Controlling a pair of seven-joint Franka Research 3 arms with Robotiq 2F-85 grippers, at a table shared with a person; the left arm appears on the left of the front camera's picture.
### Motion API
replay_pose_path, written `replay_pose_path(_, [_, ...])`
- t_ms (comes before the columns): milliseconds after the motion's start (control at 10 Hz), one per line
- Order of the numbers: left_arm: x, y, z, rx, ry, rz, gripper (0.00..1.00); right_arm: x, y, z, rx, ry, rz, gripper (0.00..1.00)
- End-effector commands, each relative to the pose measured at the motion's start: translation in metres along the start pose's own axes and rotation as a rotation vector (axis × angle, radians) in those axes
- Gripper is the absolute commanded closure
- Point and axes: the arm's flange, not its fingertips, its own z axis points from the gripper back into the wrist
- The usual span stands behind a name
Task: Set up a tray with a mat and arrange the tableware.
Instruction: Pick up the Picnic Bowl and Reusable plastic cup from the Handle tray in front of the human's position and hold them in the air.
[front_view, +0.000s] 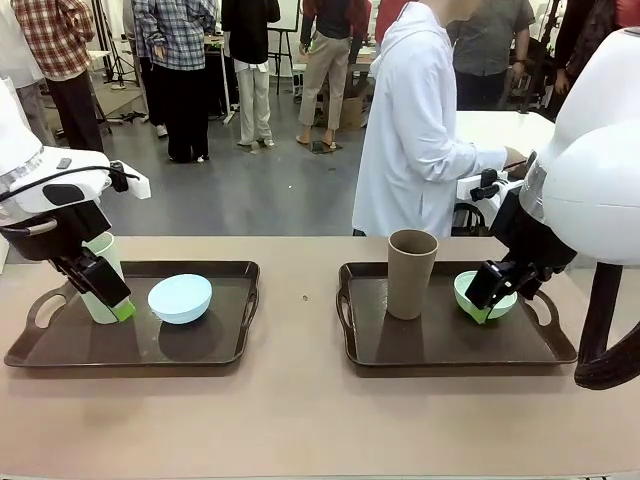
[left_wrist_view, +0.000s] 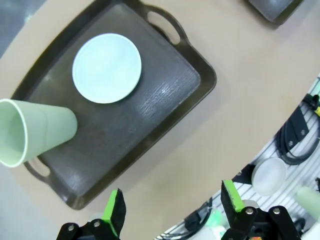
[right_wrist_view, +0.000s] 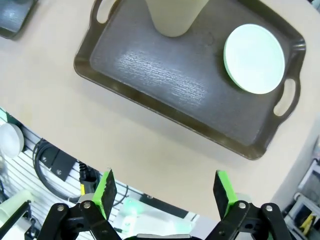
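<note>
Two dark trays lie on the tan table. On the left tray (front_view: 225, 335) (left_wrist_view: 160, 100) stand a pale green cup (front_view: 103, 245) (left_wrist_view: 35, 131) and a light blue bowl (front_view: 180, 297) (left_wrist_view: 106, 68). The right tray (front_view: 440, 340) (right_wrist_view: 165, 75) carries a brown cup (front_view: 411, 272) (right_wrist_view: 172, 17) and a mint green bowl (front_view: 463, 288) (right_wrist_view: 254, 58). My left gripper (front_view: 105, 290) (left_wrist_view: 172, 197) hangs open in front of the green cup, holding nothing. In front of the mint bowl hovers my right gripper (front_view: 490, 295) (right_wrist_view: 164, 182), open and empty. The mat is out of view.
A person in a white coat (front_view: 415, 130) stands at the table's far side, behind the right tray. Bare tabletop (front_view: 300, 400) runs between the trays and along the near edge. Cables and gear (left_wrist_view: 295, 135) lie beyond the near edge.
</note>
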Motion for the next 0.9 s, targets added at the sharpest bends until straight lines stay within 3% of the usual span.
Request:
replay_pose_path(0, [0.003,-0.002,-0.009,-0.016,0.016,-0.009,0.0,0.004,-0.002,0.0,-0.025,-0.023,0.012,0.0])
replay_pose_path(200, [0.001,0.0,-0.002,-0.003,0.006,-0.001,0.0,0.008,-0.01,-0.005,0.087,-0.022,-0.014,0.0])
replay_pose_path(300, [0.0,0.016,0.002,-0.092,-0.076,0.01,0.0,0.0,-0.039,0.0,0.153,-0.055,-0.122,0.0])
replay_pose_path(500, [-0.02,0.044,0.02,-0.176,-0.154,0.007,0.0,-0.043,-0.101,0.021,0.279,-0.157,-0.289,0.0])
replay_pose_path(800, [-0.057,0.109,0.042,-0.488,-0.254,0.142,0.0,-0.117,-0.185,0.037,0.482,-0.316,-0.481,0.0])
